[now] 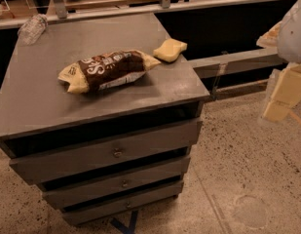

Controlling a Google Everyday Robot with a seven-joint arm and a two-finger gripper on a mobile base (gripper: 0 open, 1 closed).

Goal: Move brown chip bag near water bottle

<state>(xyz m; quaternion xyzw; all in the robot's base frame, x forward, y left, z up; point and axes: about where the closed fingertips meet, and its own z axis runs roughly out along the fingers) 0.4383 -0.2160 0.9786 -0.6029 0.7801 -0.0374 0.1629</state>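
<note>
Right now your gripper (284, 94) hangs over the floor right of the cabinet (91, 38), well apart from it; released or clenched, you cannot tell. The brown chip bag (108, 69) lies mid-top, a sponge (169, 49) just beside its right end. The water bottle (32, 28) lies at the back-left corner, open grey surface between it and the bag.

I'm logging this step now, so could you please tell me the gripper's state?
Gripper: at the right edge, beside the cabinet; open or shut cannot be told. It is not holding the brown chip bag, which lies on the cabinet's top.
</note>
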